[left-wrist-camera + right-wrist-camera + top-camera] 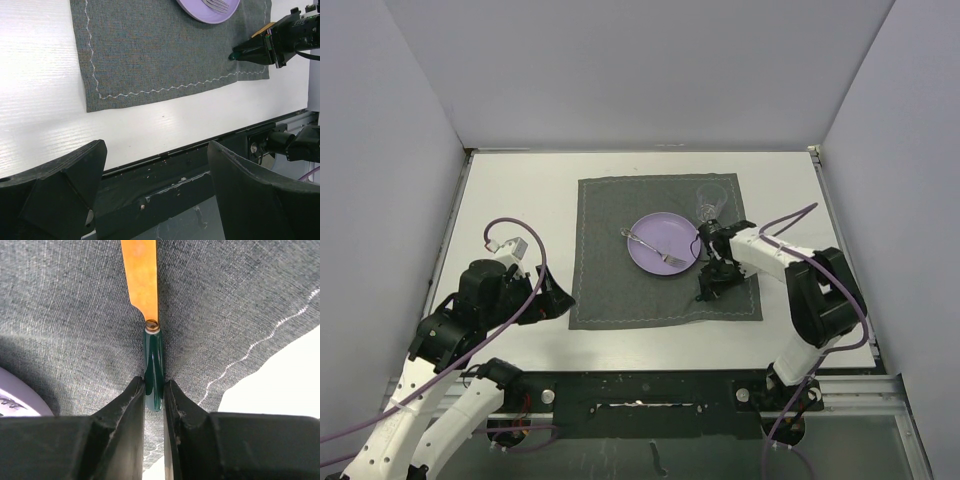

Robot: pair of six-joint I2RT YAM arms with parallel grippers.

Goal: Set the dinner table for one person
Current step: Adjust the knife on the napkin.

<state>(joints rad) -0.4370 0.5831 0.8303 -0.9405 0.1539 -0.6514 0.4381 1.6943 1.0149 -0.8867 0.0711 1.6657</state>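
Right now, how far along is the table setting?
Done: the mat lies on the table, with the plate and the glass on it. In hand: the right gripper is shut on the knife, over the mat right of the plate. To do: release the knife; the fork lies on the plate and probably belongs beside it. The left gripper is open.

A purple plate (663,243), fork (655,247) across it (tines rightward), lies on the grey placemat (610,280); a glass (710,200) stands beyond-right of the plate, the right gripper (705,291) just right.
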